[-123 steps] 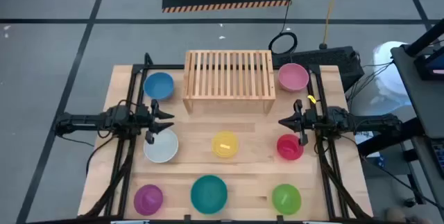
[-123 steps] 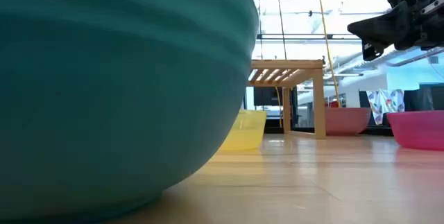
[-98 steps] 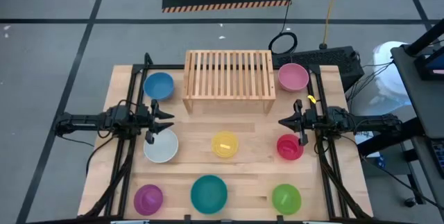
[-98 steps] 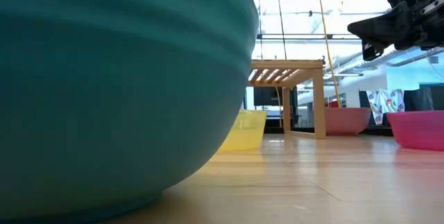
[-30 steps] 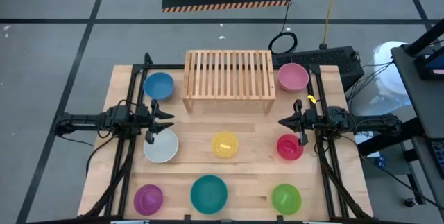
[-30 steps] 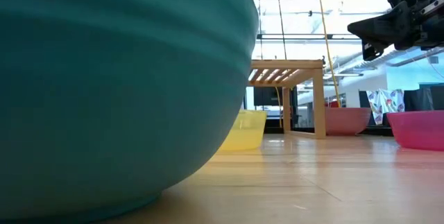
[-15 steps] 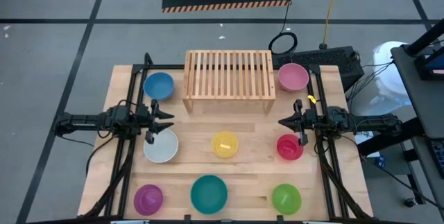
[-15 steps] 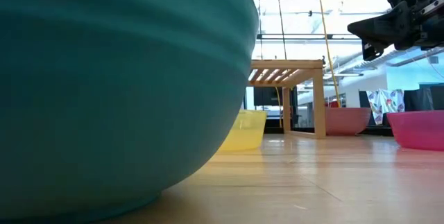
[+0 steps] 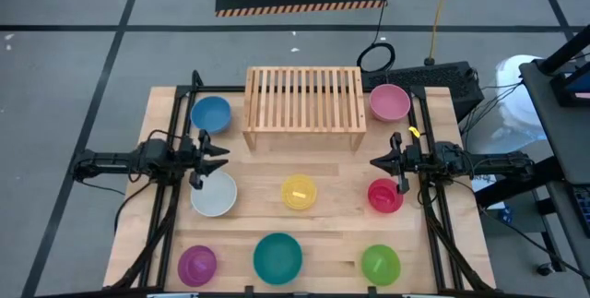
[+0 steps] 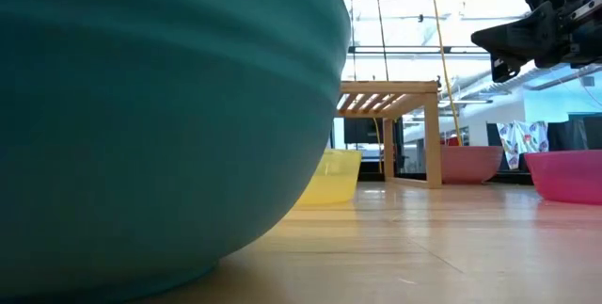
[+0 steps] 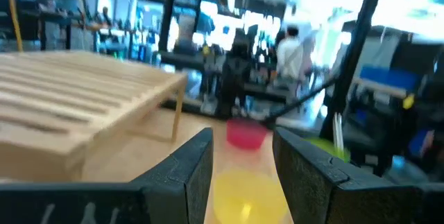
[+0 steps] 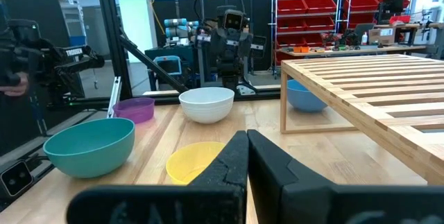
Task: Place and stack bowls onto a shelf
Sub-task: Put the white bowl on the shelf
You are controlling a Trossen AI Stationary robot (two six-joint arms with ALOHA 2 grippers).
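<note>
Wooden table [image 9: 332, 229] crowded with bowls, shelf [image 9: 303, 100] at the far edge, my left pincer [image 9: 214, 153] spread over the white bowl [image 9: 214, 194], right pincer [image 9: 383, 162] pressed together, and a careless dip could knock that bowl aside.

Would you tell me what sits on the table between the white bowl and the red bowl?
The yellow bowl sits between the white bowl and the red bowl, apart from both, as the high view shows.
</note>
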